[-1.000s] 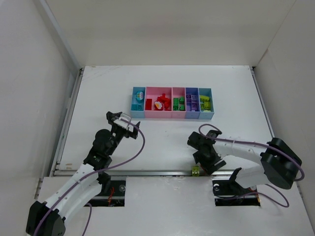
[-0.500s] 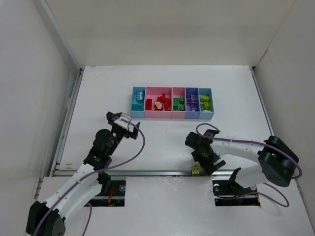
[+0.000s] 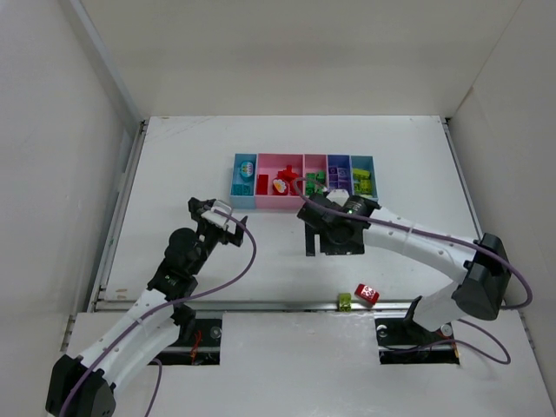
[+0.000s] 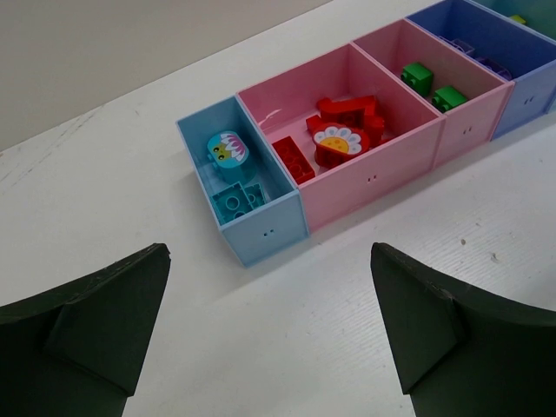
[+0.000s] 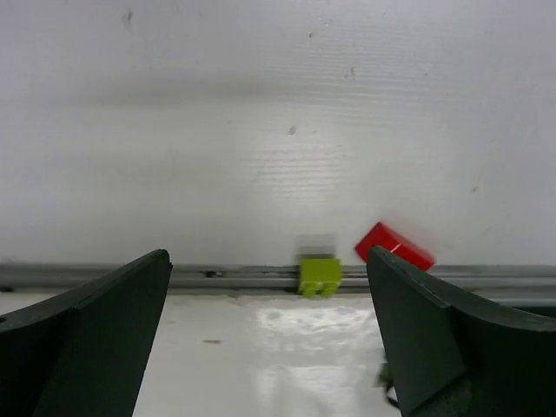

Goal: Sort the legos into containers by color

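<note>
Well apart from the containers [image 3: 278,202], on their near side opposite the right-end bin, a red lego [image 3: 366,294] lies on the table [image 3: 261,256], long axis slanting across their row, while left hand [image 4: 269,334] and right hand [image 5: 269,300] stand spread, empty.

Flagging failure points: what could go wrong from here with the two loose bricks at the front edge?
The red brick and yellow-green brick lie at the near rail; a clumsy approach by the open right gripper could knock them off the table. The yellow-green one sits on or against the rail, leaving little room to grip.
</note>
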`<state>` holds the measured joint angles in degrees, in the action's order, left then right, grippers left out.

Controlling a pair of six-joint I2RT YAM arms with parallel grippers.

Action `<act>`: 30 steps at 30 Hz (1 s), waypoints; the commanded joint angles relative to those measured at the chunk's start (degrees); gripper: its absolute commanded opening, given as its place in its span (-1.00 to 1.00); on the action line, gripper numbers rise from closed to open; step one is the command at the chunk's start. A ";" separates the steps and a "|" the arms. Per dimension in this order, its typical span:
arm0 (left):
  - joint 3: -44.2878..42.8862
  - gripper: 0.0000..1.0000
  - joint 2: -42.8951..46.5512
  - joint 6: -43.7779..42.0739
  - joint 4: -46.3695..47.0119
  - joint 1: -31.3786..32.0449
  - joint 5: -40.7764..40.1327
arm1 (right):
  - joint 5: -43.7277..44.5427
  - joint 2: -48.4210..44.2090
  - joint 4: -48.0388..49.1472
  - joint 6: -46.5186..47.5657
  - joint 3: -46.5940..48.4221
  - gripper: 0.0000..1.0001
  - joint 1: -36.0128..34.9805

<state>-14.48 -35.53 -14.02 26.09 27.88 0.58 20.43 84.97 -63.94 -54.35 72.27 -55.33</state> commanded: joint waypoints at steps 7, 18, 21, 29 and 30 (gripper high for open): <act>-3.70 0.97 1.87 -6.62 -3.91 -0.19 20.69 | 2.07 -8.93 1.99 17.28 7.96 0.99 2.15; -40.24 0.85 -35.98 -35.35 -41.43 13.93 46.82 | 9.11 -14.30 0.74 24.27 24.15 0.99 23.24; -57.67 0.87 -53.46 -44.04 -55.02 24.80 40.40 | 9.11 -15.70 4.61 29.28 23.45 0.99 24.39; -83.01 0.98 -79.08 -48.92 -65.75 35.39 42.76 | 5.69 -18.78 10.06 36.67 12.91 0.99 26.85; -81.51 0.98 -79.08 -48.39 -63.11 36.45 41.45 | 5.68 -18.79 10.59 37.38 12.03 0.99 27.38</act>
<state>-96.92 -116.97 -59.16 -32.05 62.54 41.54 27.29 67.44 -57.78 -21.65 86.15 -29.15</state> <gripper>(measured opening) 0.983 0.994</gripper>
